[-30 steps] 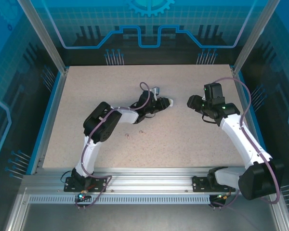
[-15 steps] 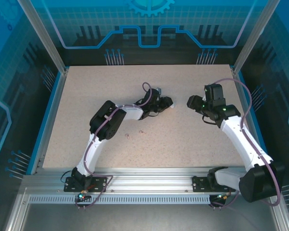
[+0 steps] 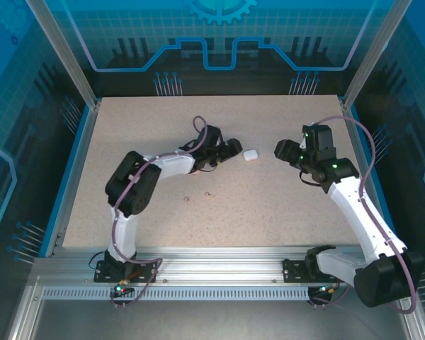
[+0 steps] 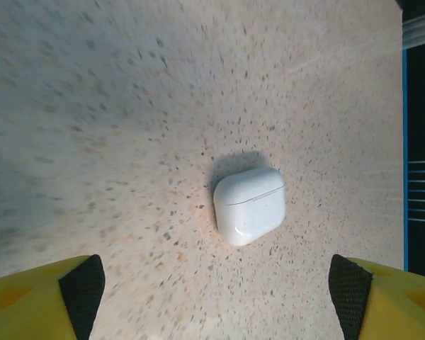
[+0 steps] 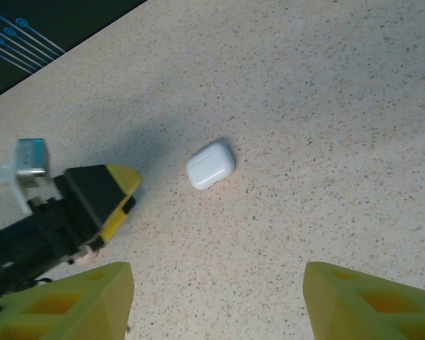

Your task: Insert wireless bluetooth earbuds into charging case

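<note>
White charging case [image 4: 248,205] lid shut, lies just ahead of left gripper [image 4: 216,287], jaws wide, empty; right gripper [image 5: 219,297] also wide, farther off.

A white rounded-square case [image 4: 248,205] lay shut on the speckled table [image 4: 127,106], its shadow at its upper left, while below the case the left gripper [image 4: 216,297] held its yellow, black-padded fingers [image 4: 81,294] spread wide to either side, clear of it, and the table's blue edge [image 4: 404,142] ran to the case's right.

A robotics lab cell: aluminium frame [image 3: 219,273], blue circuit-print panels [image 3: 219,42], speckled table [image 3: 269,212].
</note>
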`<state>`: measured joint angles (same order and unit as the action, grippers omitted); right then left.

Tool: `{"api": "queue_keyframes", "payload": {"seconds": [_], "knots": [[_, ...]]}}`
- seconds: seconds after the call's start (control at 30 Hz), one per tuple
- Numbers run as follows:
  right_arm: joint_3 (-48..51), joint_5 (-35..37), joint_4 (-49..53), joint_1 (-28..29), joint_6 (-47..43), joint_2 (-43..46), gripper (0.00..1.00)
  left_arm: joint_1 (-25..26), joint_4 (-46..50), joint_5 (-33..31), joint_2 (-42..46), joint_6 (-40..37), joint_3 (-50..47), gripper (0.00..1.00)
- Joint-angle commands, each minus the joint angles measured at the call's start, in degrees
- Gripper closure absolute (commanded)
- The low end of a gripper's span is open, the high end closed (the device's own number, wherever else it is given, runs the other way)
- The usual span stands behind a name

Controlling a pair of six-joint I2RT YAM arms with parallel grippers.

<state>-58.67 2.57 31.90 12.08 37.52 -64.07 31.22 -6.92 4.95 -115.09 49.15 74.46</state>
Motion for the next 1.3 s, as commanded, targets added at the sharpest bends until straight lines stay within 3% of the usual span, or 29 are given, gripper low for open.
{"api": "queue_keyframes", "payload": {"seconds": [0.0, 0.03, 0.23, 0.43, 0.67, 0.93, 1.13, 1.27], "knots": [[1.35, -1.06, 0.36, 2.07, -0.15, 0.21, 0.32, -0.73, 4.63, -3.2, 9.72, -7.09, -1.69, 0.1], [1.28, -1.07, 0.36, 2.85, -0.32, -0.41, 0.31, -0.84, 6.21, -4.22, 12.03, -8.74, -2.0, 0.01], [-0.58, -0.14, -0.69, 9.36, -1.32, -6.75, 0.27, -3.08, 12.44, -8.32, 22.83, -16.97, -3.57, 0.01], [-7.45, 3.4, -0.42, 17.09, 0.19, -18.18, 0.23, -8.76, 9.65, -15.21, 31.45, -17.24, -11.26, 0.01], [-22.05, 7.32, 3.74, 23.99, 3.22, -35.26, 0.17, -17.43, 1.47, -15.71, 39.65, -10.26, -22.16, 0.01], [-44.01, 10.4, 12.73, 30.06, 7.24, -54.54, 0.17, -22.26, 3.72, -17.67, 44.86, -8.19, -24.76, 0.01], [-62.2, 13.59, 21.83, 33.04, 10.13, -67.81, 0.17, -29.96, 2.92, -12.82, 48.1, 0.49, -28.21, 0.01], [-69.71, 15.36, 25.58, 34.26, 11.38, -74.26, 0.19, -31.39, 3.83, -12.4, 48.53, 0.61, -28.19, 0.01]]}}
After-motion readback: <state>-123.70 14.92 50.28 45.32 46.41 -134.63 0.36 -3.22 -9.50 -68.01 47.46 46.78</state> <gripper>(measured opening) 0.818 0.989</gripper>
